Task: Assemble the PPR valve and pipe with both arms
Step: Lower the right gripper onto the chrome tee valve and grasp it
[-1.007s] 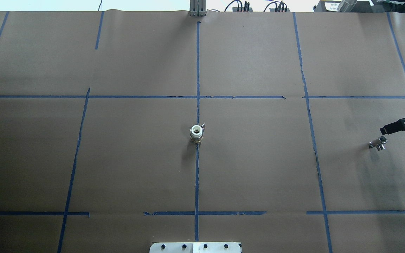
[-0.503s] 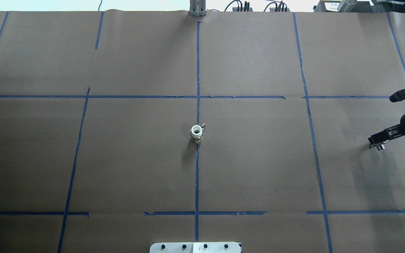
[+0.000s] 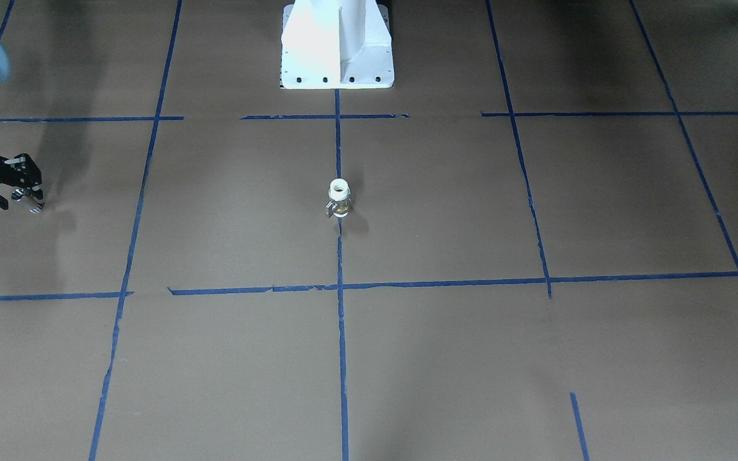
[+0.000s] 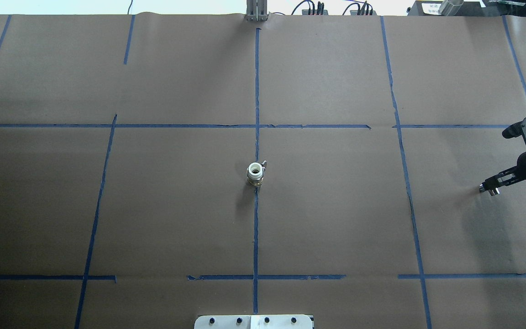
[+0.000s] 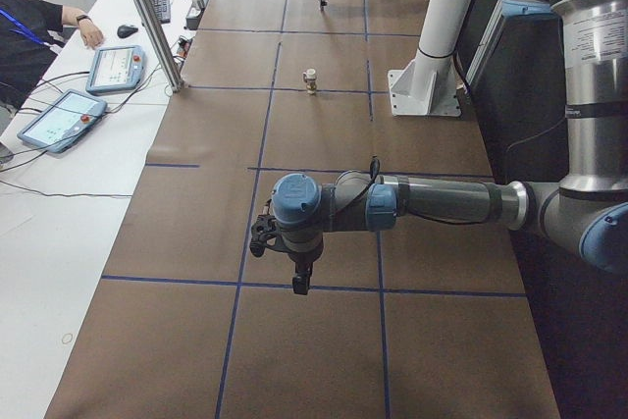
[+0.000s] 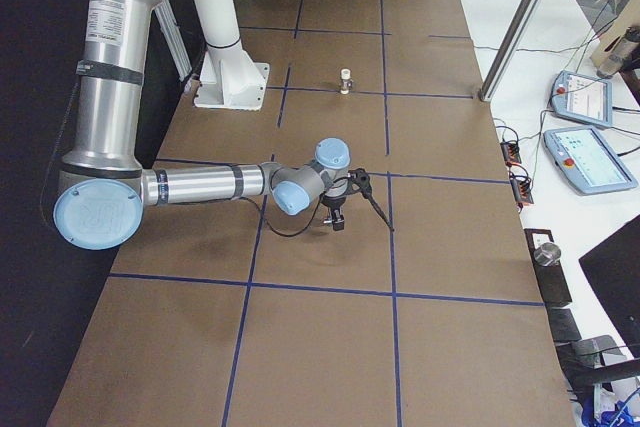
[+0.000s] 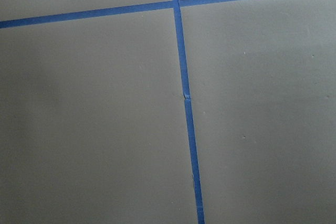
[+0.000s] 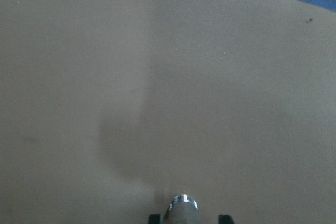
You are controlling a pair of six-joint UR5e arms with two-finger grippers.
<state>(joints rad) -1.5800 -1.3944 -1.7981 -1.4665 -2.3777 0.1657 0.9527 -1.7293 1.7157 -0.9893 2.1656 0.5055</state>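
Your PPR valve [image 4: 255, 173] stands upright in the middle of the desk, right on the long blue tape line [image 4: 256, 91] that runs from the robot's edge to your edge. Its white end faces up, with the brass section beneath it. The small silver lever sticks out to one side, toward your edge and the robot's right. Nothing touches it.

The pipe [image 8: 183, 211] is far off toward the desk's right end, about halfway between the robot's edge and yours, well apart from the valve. The right gripper [image 4: 490, 187] is down over it. In the right wrist view the pipe's rounded chrome end sits between the two black fingertips [image 8: 224, 217], with a strip of brown paper [image 4: 336, 68] visible on either side of it. So the jaws are parted and straddle the pipe — they are not closed on it. The right arm reaches in low from the desk's right end.

The left gripper [image 5: 299, 277] appears only in the side view from the desk's left end. It hangs above the paper near that end, pointing down, close to a blue cross line. From that angle you cannot tell how far its fingers are spread, though nothing is seen in them. The left wrist camera shows only bare paper and a tape crossing — no fingers.

The white pedestal base [image 3: 337, 45] stands at the middle of the robot's edge, in line with the valve.
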